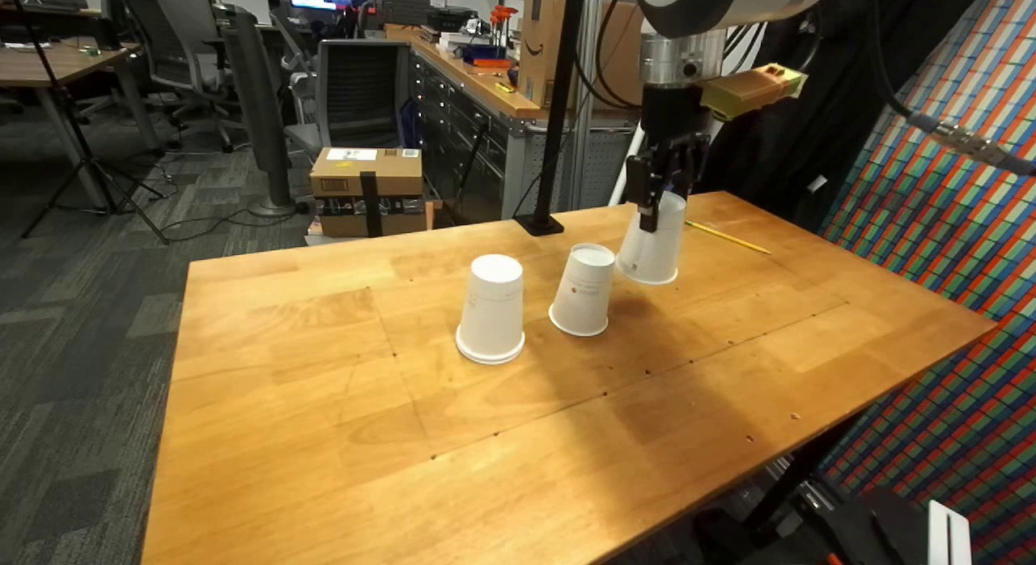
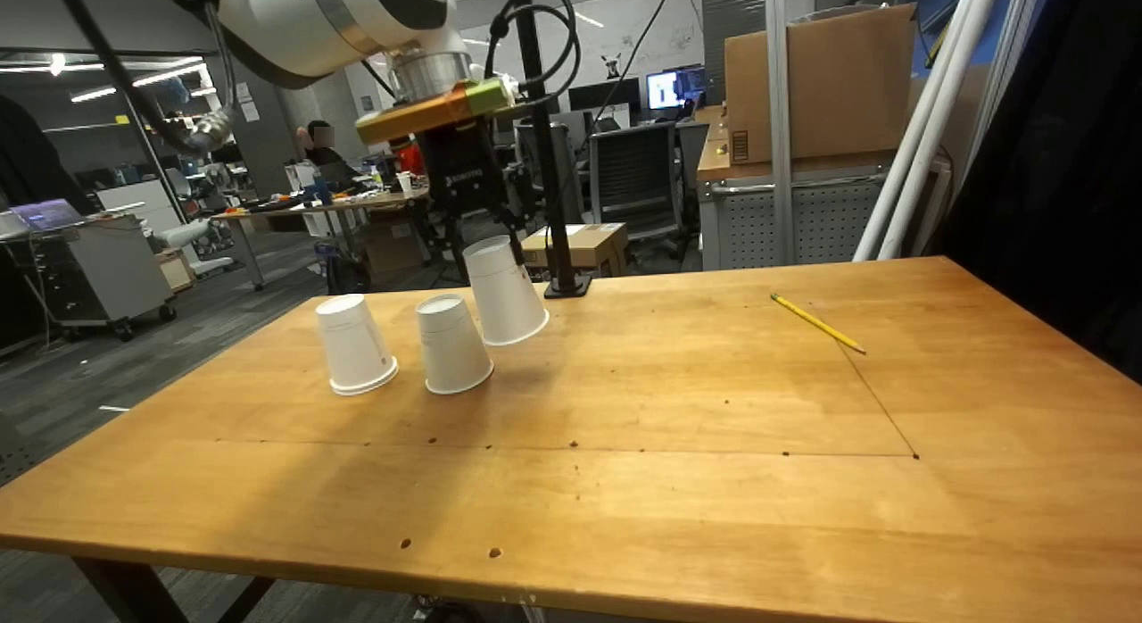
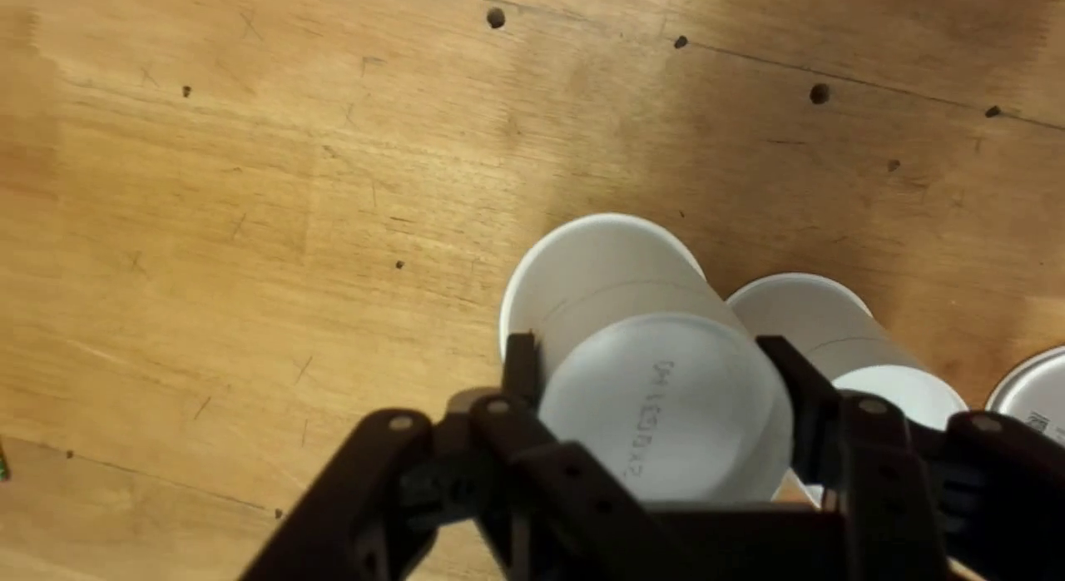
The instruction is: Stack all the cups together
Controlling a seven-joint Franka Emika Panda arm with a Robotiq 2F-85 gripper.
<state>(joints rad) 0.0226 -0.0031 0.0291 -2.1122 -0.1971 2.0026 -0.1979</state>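
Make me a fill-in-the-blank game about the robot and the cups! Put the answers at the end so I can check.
1. The narrow ends of the white cups point ____.
2. In the wrist view, one cup is ____ the two fingers of the gripper.
3. The pencil on the table is ____.
4. The tall pole rising from the table is ____.

Missing words: up; between; yellow; black.

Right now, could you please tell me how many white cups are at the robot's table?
3 visible: one cup in the gripper, the middle cup and end cup inverted on the table. The end cup's doubled rim suggests another nested inside.
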